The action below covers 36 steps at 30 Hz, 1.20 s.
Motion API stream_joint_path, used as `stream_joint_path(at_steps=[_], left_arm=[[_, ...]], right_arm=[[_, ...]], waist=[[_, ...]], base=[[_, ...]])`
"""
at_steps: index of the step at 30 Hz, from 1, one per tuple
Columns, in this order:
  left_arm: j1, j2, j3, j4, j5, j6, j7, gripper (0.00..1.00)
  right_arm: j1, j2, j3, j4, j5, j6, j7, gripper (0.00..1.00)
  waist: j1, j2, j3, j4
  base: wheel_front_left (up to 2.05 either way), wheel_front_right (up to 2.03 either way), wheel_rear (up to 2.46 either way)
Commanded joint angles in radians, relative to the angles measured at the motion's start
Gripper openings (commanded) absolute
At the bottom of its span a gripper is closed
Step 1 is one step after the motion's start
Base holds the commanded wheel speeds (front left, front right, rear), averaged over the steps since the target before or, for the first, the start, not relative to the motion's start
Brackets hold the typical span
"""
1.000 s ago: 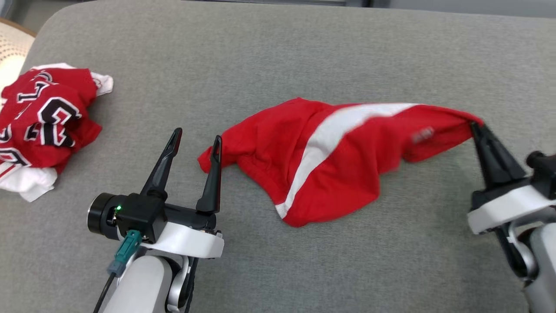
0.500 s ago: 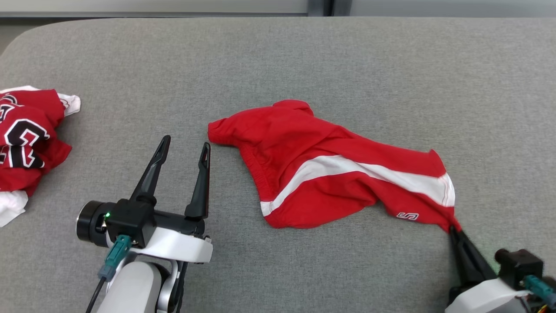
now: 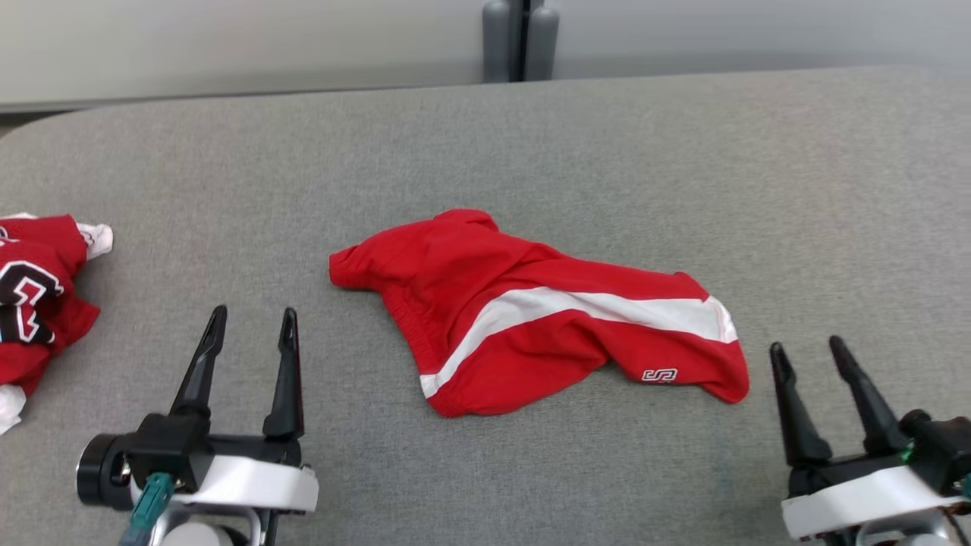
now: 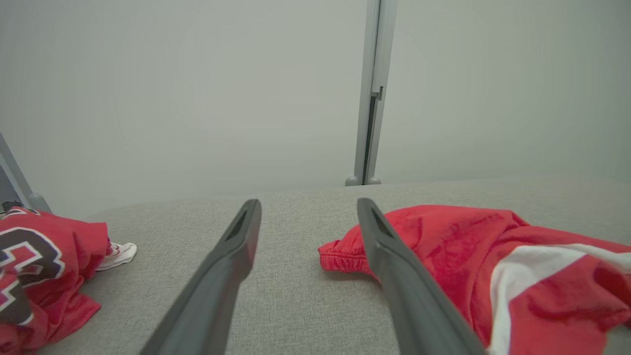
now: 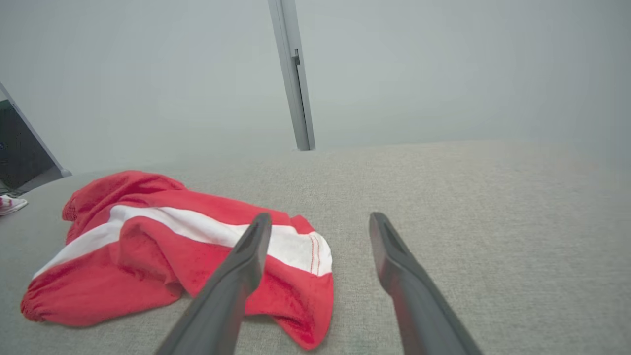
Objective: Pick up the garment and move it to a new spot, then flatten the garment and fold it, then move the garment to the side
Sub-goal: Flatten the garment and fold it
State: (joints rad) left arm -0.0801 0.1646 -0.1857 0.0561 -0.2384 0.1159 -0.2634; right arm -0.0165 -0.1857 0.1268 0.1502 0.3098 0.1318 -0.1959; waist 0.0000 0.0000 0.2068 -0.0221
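The garment is a pair of red shorts with a white side stripe, lying crumpled on the grey padded table. My left gripper stands open at the lower left, short of the garment's waistband end. My right gripper is open at the lower right, just off the garment's leg hem, holding nothing. The left wrist view has the garment behind the right finger of my left gripper. From the right wrist, the garment lies left of my right gripper.
A second red garment with black and white numbers lies bunched at the table's left edge. A pale wall and a grey post stand behind the table's far edge. Bare grey cloth stretches to the right and behind the shorts.
My right gripper let go of the shorts' leg hem and drew back, now open. The shorts dropped flat onto the table. The head camera tilted up, so the whole scene shifted down.
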Motion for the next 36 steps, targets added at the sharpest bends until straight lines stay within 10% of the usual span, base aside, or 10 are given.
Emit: stream_joint_path(at_steps=[1,27,36], left_arm=[[0.025,0.009,0.011,-0.011,-0.004,0.012,-0.001,1.00],[0.123,0.030,-0.026,-0.088,0.004,0.043,0.071,1.00],[0.009,0.004,-0.165,0.000,-0.018,-0.073,0.231,1.00]], right_arm=[[0.016,-0.015,-0.014,-0.048,0.000,-0.002,0.012,1.00],[0.040,-0.032,-0.045,-0.221,-0.025,-0.002,0.124,1.00],[0.013,-0.037,-0.028,-0.220,-0.021,-0.002,0.123,1.00]], waist=[[0.0000,0.0000,-0.036,-0.023],[0.0000,0.0000,-0.105,-0.049],[0.0000,0.0000,-0.060,-0.053]], base=[[0.00,0.00,0.00],[0.00,0.00,0.00],[0.00,0.00,0.00]])
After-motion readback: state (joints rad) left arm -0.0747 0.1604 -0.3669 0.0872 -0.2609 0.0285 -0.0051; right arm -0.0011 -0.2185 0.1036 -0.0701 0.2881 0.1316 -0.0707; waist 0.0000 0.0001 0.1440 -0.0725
